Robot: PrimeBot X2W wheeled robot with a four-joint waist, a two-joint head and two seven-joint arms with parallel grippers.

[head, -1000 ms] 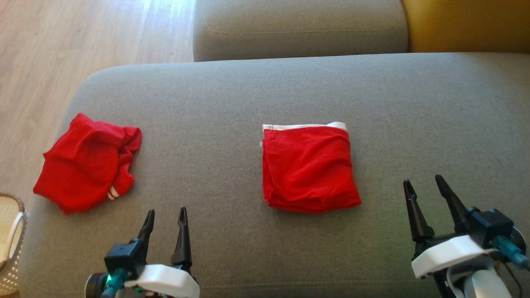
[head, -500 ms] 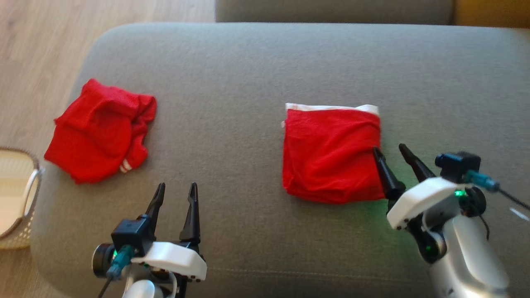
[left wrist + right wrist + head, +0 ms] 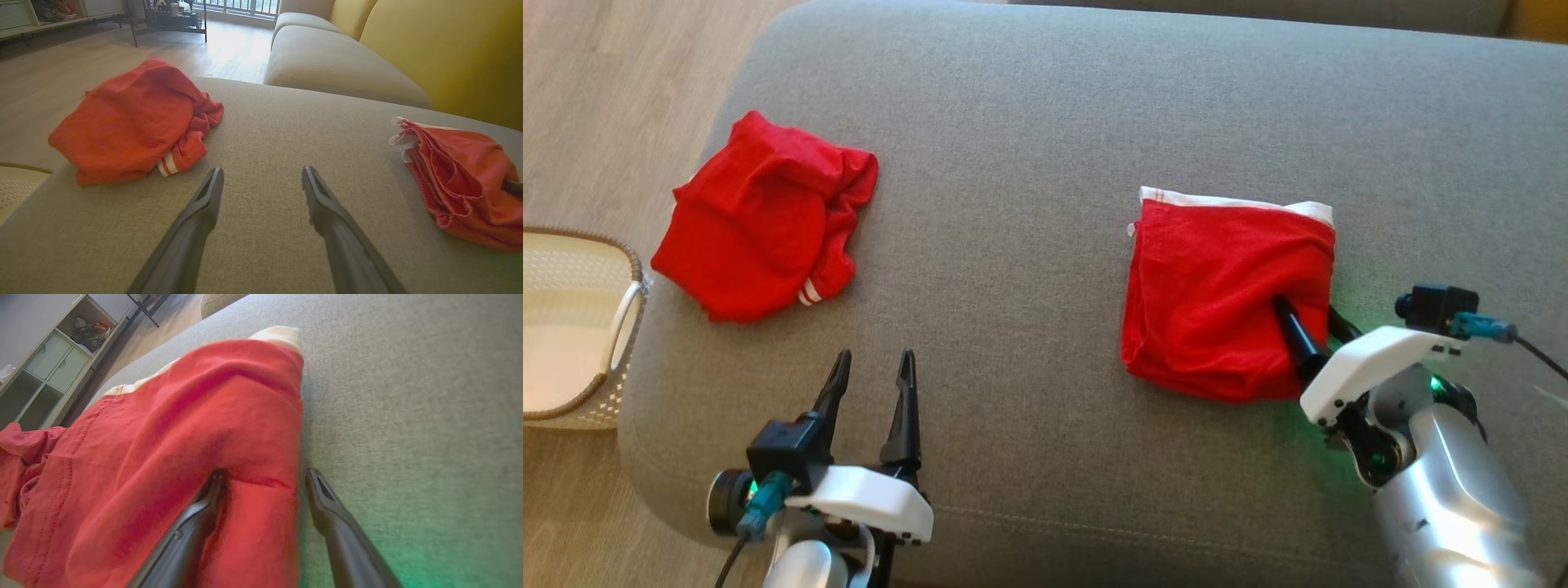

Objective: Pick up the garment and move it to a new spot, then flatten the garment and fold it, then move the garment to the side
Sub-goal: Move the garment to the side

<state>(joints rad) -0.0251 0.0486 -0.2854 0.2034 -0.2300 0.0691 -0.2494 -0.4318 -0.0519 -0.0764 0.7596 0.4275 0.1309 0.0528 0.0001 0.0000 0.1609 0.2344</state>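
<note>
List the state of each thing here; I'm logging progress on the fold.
folded garment: folded square, lying on the sofa
crumpled garment: bunched in a heap, nothing touching it
left gripper: open, over bare sofa
right gripper: open, straddling the folded garment's right edge
basket: upright on the floor, partly in view

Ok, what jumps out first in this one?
Two bright reds on the grey cushion: the folded garment with a white band at centre right and a crumpled garment near the left end. The right gripper, open, straddles the folded garment's right edge, one finger on the cloth; the left gripper hovers open at the front.
</note>
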